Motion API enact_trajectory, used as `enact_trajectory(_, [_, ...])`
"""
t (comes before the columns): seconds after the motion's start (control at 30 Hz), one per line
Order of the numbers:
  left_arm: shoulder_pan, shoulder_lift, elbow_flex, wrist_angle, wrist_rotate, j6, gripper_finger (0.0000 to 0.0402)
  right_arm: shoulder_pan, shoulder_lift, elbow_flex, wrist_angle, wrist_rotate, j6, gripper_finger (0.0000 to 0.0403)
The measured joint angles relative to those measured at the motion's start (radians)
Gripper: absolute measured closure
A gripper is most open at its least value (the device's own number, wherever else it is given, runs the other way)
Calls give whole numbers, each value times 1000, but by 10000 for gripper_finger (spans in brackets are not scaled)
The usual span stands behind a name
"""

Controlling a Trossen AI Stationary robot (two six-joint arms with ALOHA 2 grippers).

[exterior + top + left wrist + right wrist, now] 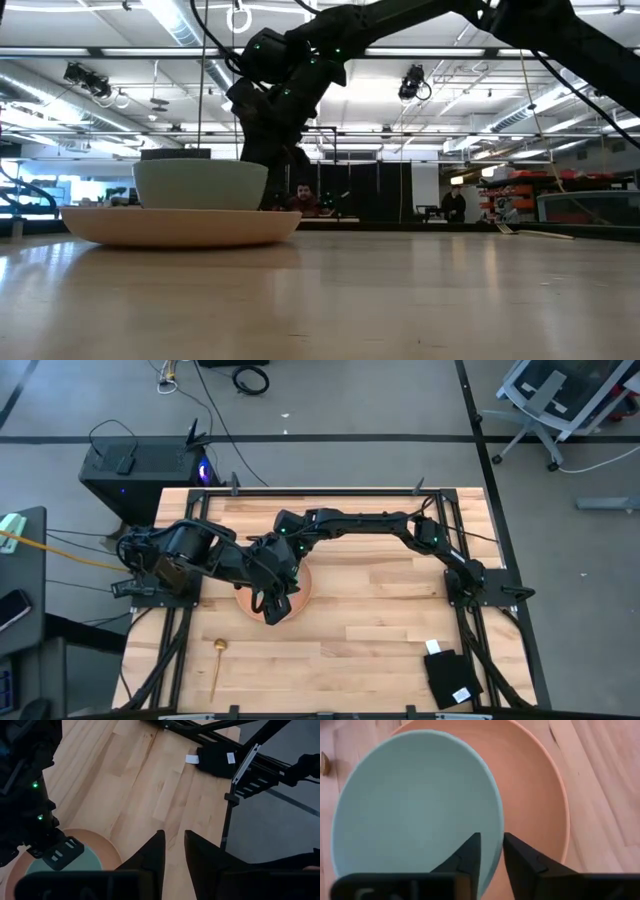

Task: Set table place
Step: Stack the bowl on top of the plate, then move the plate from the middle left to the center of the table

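A pale teal bowl (415, 805) sits on a salmon-orange plate (535, 795) left of the table's middle; both show in the low view, the bowl (200, 183) level on the plate (180, 225). My right gripper (491, 837) reaches down from the far side and is opening at the bowl. My left gripper (174, 837) hovers shut and empty over the plate's near edge (272, 610). A gold spoon (215, 660) lies flat near the table's near left corner. The fork shows at the right in the low view. My right gripper straddles the bowl's rim (501, 832), one finger inside the bowl and one outside it over the plate. The fingers come from above, pointing down. The bowl stands upright with its base on the plate.
A black pouch (450, 678) with a white tag lies at the table's near right corner; it also shows in the left wrist view (217, 757). Bare wood lies between the plate and the pouch. Both arms cross above the plate. Black rails edge the table.
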Motion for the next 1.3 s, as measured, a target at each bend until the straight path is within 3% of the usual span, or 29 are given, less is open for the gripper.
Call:
enact_trajectory(0.2, [0, 0, 0, -4, 0, 2, 315, -10, -16, 0, -12, 5, -2, 263])
enact_trajectory(0.43, [0, 0, 0, -12, 0, 19, 322, -51, -158, 5, -23, 11, -52, 246])
enact_trajectory(0.57, [0, -1, 0, -73, -6, -16, 323, -77, -282, 5, -118, 57, -111, 276])
enact_trajectory(0.7, [-13, -8, 0, -159, -55, -104, 318, -95, -415, 6, -215, 172, -172, 367])
enact_trajectory(0.77, [-26, -18, -5, -155, -74, -115, 318, -96, -473, 6, -253, 217, -199, 391])
enact_trajectory(1.1, [-57, -29, -7, -158, -86, -132, 328, -39, -752, -25, -398, 292, -243, 396])
enact_trajectory(1.3, [-28, -78, -169, -157, -85, -140, 328, 40, -890, -103, -408, 303, -252, 398])
